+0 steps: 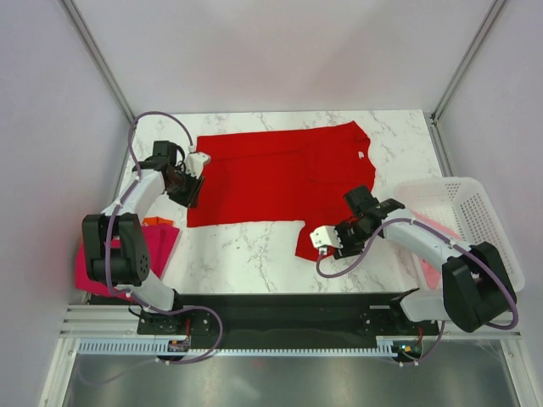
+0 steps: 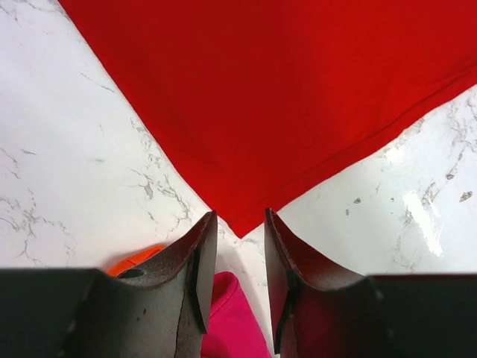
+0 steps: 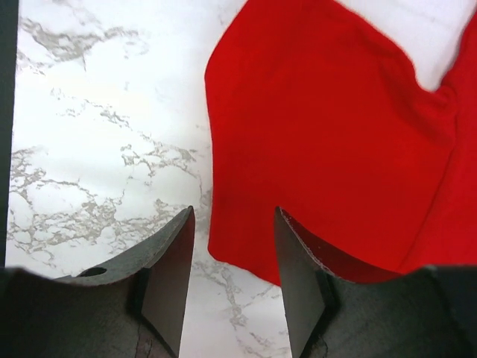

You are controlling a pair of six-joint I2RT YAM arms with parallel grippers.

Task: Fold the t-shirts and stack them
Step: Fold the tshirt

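A red shirt (image 1: 271, 174) lies with its far side folded in on the marble surface (image 1: 246, 259). The left tool (image 2: 240, 220) is held just over its near left corner, jaws apart, nothing clamped. The right tool (image 3: 231, 212) is poised at the sleeve's edge, jaws likewise apart; whether cloth is touched cannot be told. A magenta shirt (image 1: 161, 246) and an orange shirt (image 1: 157, 222) are piled at the surface's left edge.

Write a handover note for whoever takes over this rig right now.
Left gripper: open, at a left corner of the red t-shirt, nothing held.
Right gripper: open, at its near sleeve, nothing held.
Red t-shirt lies partly folded mid-table; magenta t-shirt and orange t-shirt lie beside the left arm.
Done: red one partly folded. Left: finish folding it, stack it.
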